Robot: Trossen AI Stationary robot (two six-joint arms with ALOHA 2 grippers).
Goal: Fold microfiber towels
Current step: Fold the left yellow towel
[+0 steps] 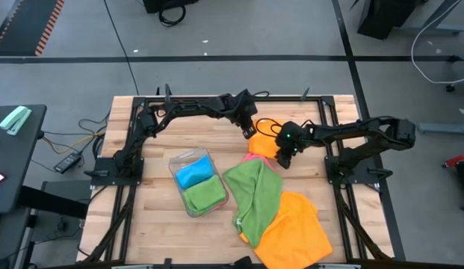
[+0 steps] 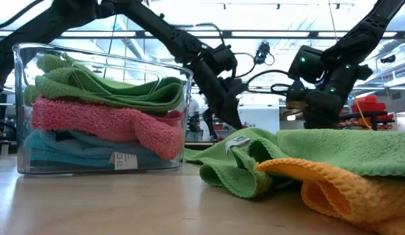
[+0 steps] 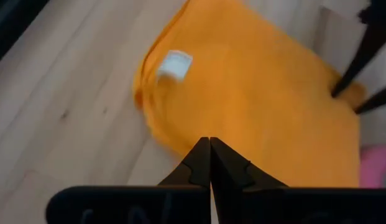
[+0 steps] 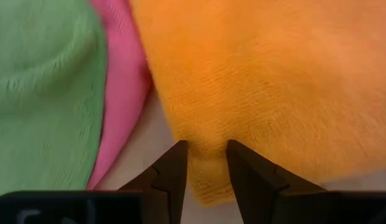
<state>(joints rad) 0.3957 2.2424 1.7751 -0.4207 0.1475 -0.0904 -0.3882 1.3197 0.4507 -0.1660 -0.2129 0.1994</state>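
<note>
Where the two grippers meet near the table's far middle, a small orange towel (image 1: 263,143) lies flat on the wood, a white label (image 3: 174,64) showing near one edge. Its nap is fine and fuzzy. The left gripper (image 1: 249,128) sits at its far edge with fingers pressed tight together; no cloth is caught between them. The right gripper (image 4: 206,163) is at the towel's opposite side, fingers partly spread and straddling its edge. Just beside it a pink towel (image 4: 123,93) peeks out from under a green towel (image 1: 254,196), which drapes in a long rumpled band running from the middle toward the near edge. A larger orange towel (image 1: 293,230) spreads flat beneath it at the near right. Left of these stands a clear plastic tray (image 2: 17,78), holding folded cloths stacked green, pink and blue. The table (image 1: 153,228) is pale planked wood.
</note>
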